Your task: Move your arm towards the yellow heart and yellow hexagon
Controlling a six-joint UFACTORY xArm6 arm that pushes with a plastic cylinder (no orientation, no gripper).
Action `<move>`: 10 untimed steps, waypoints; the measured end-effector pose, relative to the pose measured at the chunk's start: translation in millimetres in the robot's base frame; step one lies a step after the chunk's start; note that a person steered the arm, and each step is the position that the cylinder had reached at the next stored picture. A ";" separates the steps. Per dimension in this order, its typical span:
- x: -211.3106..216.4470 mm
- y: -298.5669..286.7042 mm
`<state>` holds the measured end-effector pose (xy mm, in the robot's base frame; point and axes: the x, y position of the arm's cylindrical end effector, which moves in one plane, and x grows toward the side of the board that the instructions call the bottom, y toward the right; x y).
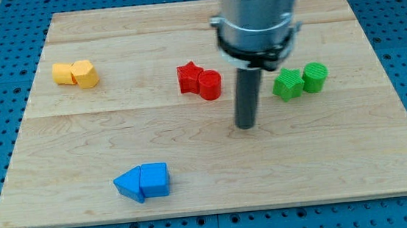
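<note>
My tip [245, 126] rests on the bare wooden board [342, 176] near its middle. It is a plain rod with no claw, so it opens on nothing and holds nothing. The yellow hexagon [62, 73] and yellow heart [85, 74] sit touching at the view's upper left, well apart from my tip. The red star [189, 78] and red cylinder [210, 84] lie touching just up-left of my tip. The green star [287, 84] and green cylinder [315, 77] touch at its upper right. Two blue blocks [143, 183], shapes unclear, touch at the view's bottom left
</note>
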<state>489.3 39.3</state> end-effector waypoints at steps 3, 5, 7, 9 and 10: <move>-27.3 -115.1; -19.1 -170.8; -16.6 -231.8; -8.2 -232.3; -23.1 -264.2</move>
